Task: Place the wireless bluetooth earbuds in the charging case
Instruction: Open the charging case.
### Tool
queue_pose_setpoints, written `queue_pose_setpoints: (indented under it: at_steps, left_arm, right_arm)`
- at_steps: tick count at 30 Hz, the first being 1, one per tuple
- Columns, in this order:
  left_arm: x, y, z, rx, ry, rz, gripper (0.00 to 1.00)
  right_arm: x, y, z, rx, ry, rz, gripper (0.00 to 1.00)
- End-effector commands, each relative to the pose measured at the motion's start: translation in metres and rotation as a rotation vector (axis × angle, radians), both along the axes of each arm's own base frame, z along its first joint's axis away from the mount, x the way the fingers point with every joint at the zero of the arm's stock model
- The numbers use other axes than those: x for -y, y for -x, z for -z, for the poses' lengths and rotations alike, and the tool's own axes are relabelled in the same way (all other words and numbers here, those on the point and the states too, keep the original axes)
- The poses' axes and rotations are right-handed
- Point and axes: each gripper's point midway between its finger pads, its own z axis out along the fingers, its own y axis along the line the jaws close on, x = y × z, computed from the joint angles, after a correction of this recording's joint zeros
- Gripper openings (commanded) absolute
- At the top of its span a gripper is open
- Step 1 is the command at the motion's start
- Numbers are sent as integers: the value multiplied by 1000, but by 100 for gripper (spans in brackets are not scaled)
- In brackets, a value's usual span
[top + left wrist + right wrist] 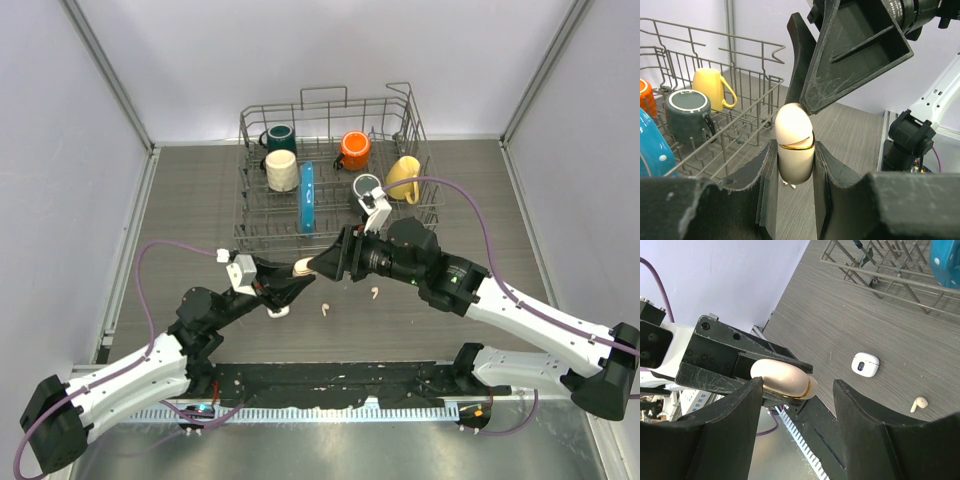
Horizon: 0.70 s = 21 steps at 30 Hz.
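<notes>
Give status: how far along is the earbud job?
Done: no earbud visibly seated. In hand: the left gripper clamps the beige case, whose lid looks slightly ajar; the right gripper is open around its lid. Left: two earbuds lie loose on the table near a white case.

The charging case [792,125] was creamy pink with a thin gold band. The left claw [795,155] and right claw [335,262] were black, scuffed pale. The tabletop [200,200] was dark grey with a wood-grain pattern. An earbud [326,308] and a second earbud [375,293] were white. The grey wire rack [270,225] held a dark green mug [279,137], a cream mug [282,170], an orange mug [354,150] and a yellow mug [404,177]. The cables [480,215] were purple.
</notes>
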Motion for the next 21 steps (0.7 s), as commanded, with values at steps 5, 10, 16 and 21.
queue_pose_setpoints:
  at_steps: [5, 10, 16, 21]
  left_arm:
    - [-5, 4, -34, 78, 72, -7, 0]
    - [-5, 8, -41, 87, 86, 12, 0]
    - [-2, 14, -49, 104, 86, 47, 0]
    - [3, 17, -47, 101, 68, 77, 0]
  right_arm:
    - [-1, 2, -20, 69, -41, -28, 63]
    - [2, 0, -17, 72, -5, -17, 63]
    - [-4, -1, -7, 42, 10, -28, 63]
    - [-4, -6, -14, 62, -2, -3, 63]
